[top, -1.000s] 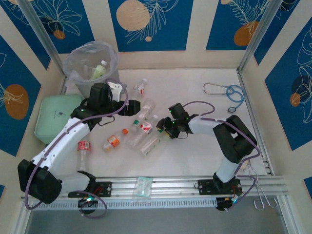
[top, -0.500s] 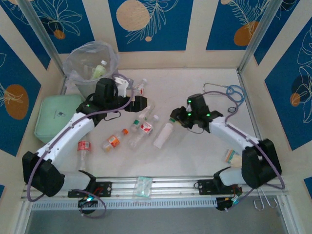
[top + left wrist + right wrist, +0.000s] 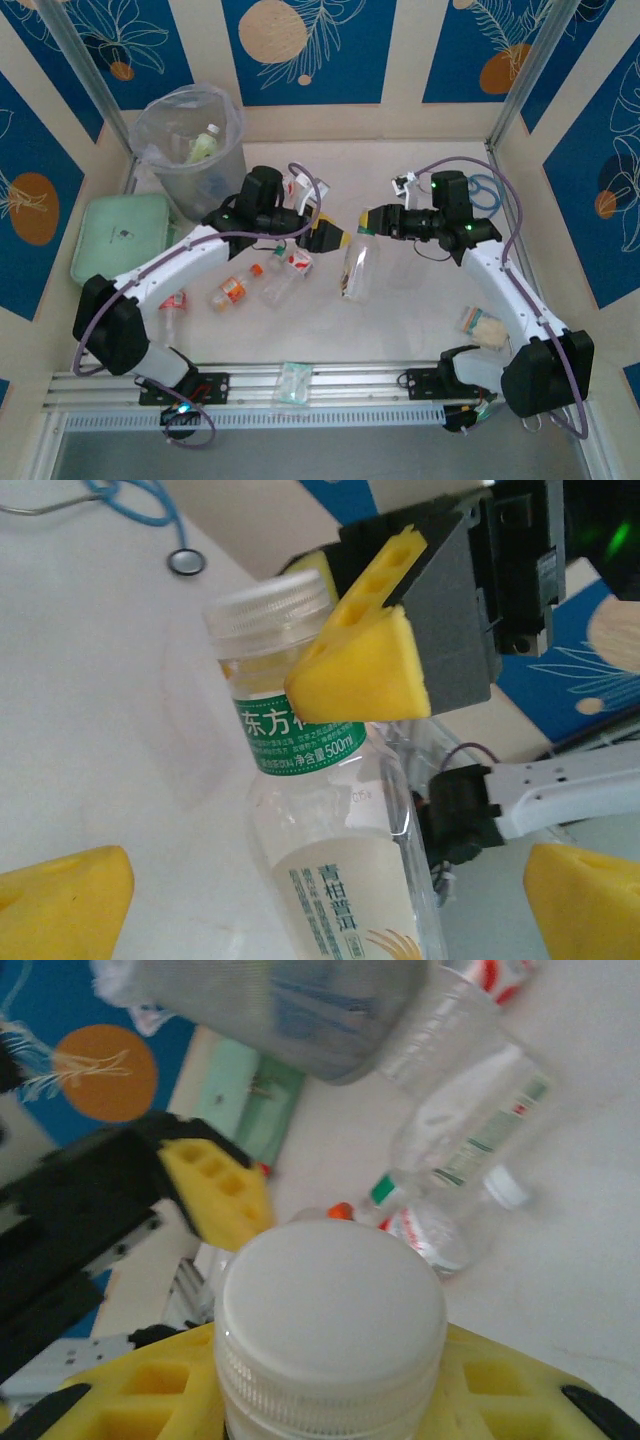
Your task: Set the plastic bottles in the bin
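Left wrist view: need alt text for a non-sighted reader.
A clear plastic bottle with white cap and green label is gripped at the neck by the right claw. The open left claw flanks it; a blue-tubed stethoscope lies on the white table.

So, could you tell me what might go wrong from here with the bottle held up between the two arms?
1. The right gripper holds the green-labelled bottle only at its neck, under the white cap; it could slip or swing.
2. The left gripper, jaws open, sits close beside the right one's yellow jaws; closing there could clash or jolt the bottle loose.
3. A drop would land among the loose bottles on the table, far from the bin.
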